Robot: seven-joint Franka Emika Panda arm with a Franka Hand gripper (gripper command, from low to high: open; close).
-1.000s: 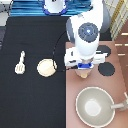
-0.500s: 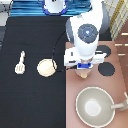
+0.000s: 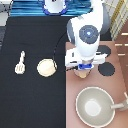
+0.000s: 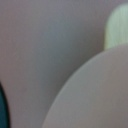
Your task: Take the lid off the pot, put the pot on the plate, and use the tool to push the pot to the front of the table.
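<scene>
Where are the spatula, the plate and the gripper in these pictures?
spatula [image 3: 20, 63]: exterior view, on the middle of its handle.
plate [image 3: 46, 68]: exterior view, on its flat centre.
gripper [image 3: 83, 69]: exterior view, low over the stove, on the hand's lower end.

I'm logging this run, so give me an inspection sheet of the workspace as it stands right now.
Surface: black table, brown-pink stove panel at the exterior view's right.
Job's things: plate bare on the table; tool lying toward the exterior view's left of it; pot on the stove, mostly hidden under the gripper; lid not separately visible.
Clutter: large grey-beige pan; black burner.
Gripper: gripper low over the pot.
Cables: black cable running from the arm.
Surroundings: blue striped surface at the top.
</scene>
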